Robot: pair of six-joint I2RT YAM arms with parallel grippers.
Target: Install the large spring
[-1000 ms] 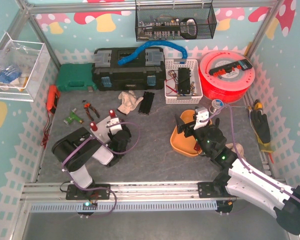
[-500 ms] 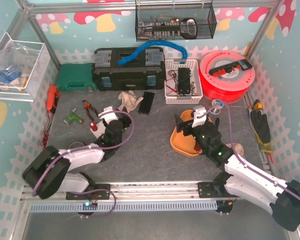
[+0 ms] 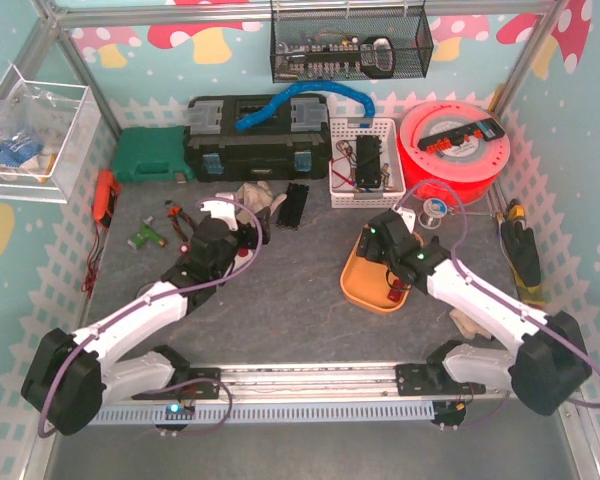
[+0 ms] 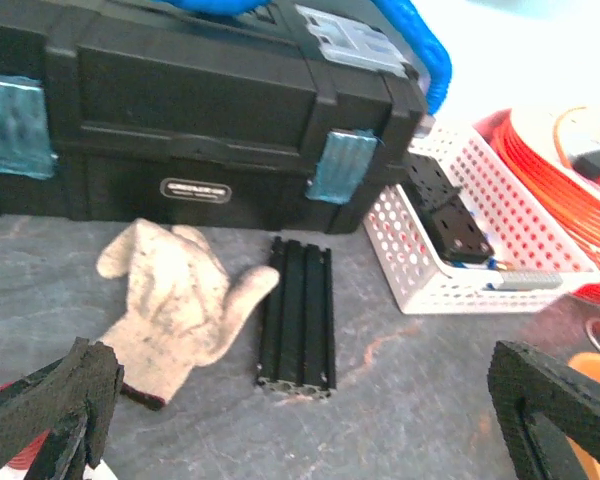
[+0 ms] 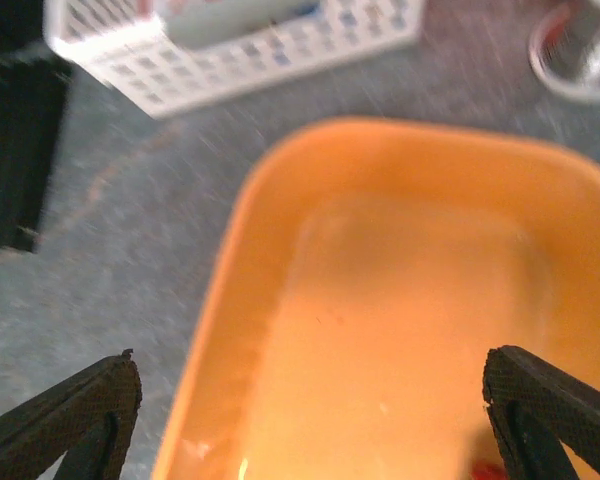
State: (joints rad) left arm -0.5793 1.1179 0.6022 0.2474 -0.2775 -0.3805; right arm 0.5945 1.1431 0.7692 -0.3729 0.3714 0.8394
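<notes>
I cannot make out the large spring in any view. My left gripper [image 3: 246, 236] reaches forward over the grey mat and stands open, with nothing between its fingers [image 4: 50, 420]. Ahead of it lie a white work glove [image 4: 170, 300] and a short black aluminium extrusion [image 4: 298, 315]. My right gripper [image 3: 372, 248] hangs open above the orange tray [image 5: 400, 300], near its left rim, holding nothing. A small red part [image 3: 395, 293] lies in the tray's near end and shows blurred at the bottom edge of the right wrist view.
A black toolbox [image 3: 255, 140] and a green case [image 3: 152, 155] stand at the back, beside a white basket [image 3: 365, 160] and a red filament spool [image 3: 455, 150]. Pliers [image 3: 180, 215] lie at the left, and a solder reel [image 3: 435, 210] sits beyond the tray.
My left arm has stretched forward toward the glove and its gripper has opened wide. My right arm has come down over the orange tray, its jaws narrowing slightly.
</notes>
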